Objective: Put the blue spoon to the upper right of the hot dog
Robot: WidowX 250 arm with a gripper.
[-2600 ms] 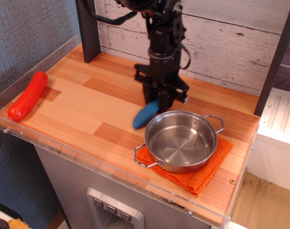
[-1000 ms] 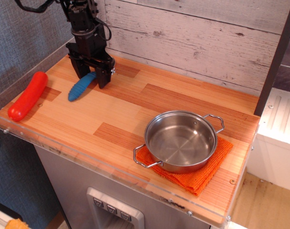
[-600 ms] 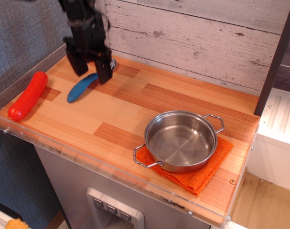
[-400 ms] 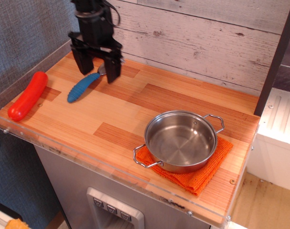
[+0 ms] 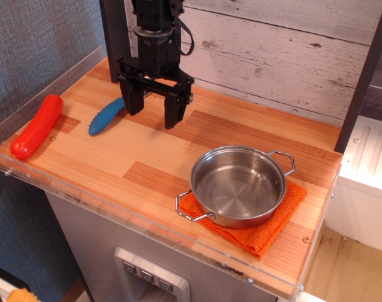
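Observation:
The blue spoon (image 5: pixel 106 116) lies on the wooden counter, its ribbed blue handle pointing toward the front left; its metal bowl is hidden behind my gripper. The hot dog (image 5: pixel 37 125), a smooth red-orange sausage, lies at the counter's left edge, to the lower left of the spoon. My gripper (image 5: pixel 152 112) is open and empty. It hangs just right of the spoon, fingers spread wide, apart from it.
A steel pot (image 5: pixel 238 185) with two handles sits on an orange cloth (image 5: pixel 264 231) at the front right. A dark post (image 5: pixel 115 38) stands at the back left, another at the right. A clear plastic rim runs along the counter's front and left edges.
My gripper carried the spoon from beside the pot to the back left, set it down, opened, and has now moved right, away from the spoon.

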